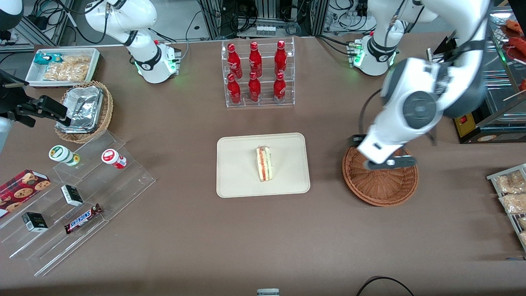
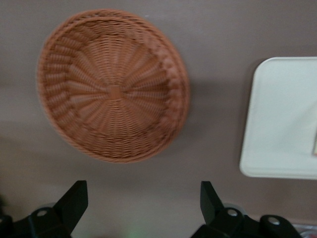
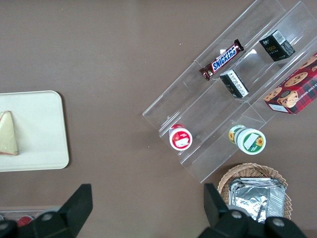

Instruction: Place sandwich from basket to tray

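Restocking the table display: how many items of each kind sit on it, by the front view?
Red bottles: 6
Wicker baskets, incl. the basket under the open gripper: 2
Sandwich on the tray: 1
Tray: 1
Snickers bar: 1
Total: 11

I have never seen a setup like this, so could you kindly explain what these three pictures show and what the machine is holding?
Two white robot arms stand at a brown table. One picture looks down from the front; the other two come from cameras on the arms' wrists. The working arm's black two-finger claw hovers over the round reddish-brown wicker basket, open and holding nothing. The basket is empty. The triangular white-bread sandwich with red and green filling lies on the flat cream rectangular tray. Red bottles stand in a clear rack farther from the front camera.
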Robot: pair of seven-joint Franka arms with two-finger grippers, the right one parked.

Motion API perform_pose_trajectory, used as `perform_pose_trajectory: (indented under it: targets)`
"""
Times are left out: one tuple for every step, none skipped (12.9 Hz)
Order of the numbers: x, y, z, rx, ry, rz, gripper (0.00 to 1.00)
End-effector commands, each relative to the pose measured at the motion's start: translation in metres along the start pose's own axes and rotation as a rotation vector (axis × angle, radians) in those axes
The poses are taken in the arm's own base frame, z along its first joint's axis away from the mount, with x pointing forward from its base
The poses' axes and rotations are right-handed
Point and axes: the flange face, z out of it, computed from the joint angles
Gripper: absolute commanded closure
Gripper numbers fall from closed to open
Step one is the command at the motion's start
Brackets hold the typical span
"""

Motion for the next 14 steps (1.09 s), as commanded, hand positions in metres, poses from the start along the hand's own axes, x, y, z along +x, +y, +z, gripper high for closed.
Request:
perform_pose_trajectory:
  targets:
    - [-0.015, -0.050, -0.020, -0.019, -0.009, 0.088, 0.00]
    - [-0.014, -0.068, -0.025, -0.027, -0.001, 0.107, 0.00]
    - [-0.014, -0.088, -0.034, -0.035, 0.011, 0.117, 0.00]
    - [-0.018, -0.101, -0.045, -0.035, 0.019, 0.111, 0.00]
    - [-0.024, -0.113, -0.058, -0.031, 0.020, 0.095, 0.00]
    - [-0.027, -0.117, -0.070, -0.027, 0.028, 0.091, 0.00]
    - [-0.033, -0.123, -0.080, -0.027, 0.028, 0.089, 0.00]
    - [-0.039, -0.130, -0.091, -0.029, 0.038, 0.108, 0.00]
    - [-0.043, -0.132, -0.097, -0.029, 0.046, 0.122, 0.00]
    - [-0.045, -0.133, -0.101, -0.028, 0.054, 0.123, 0.00]
    - [-0.048, -0.135, -0.104, -0.014, 0.055, 0.120, 0.00]
    - [-0.051, -0.137, -0.106, -0.002, 0.056, 0.120, 0.00]
    - [-0.053, -0.137, -0.107, 0.003, 0.054, 0.119, 0.00]
    - [-0.055, -0.157, -0.111, 0.003, 0.061, 0.088, 0.00]
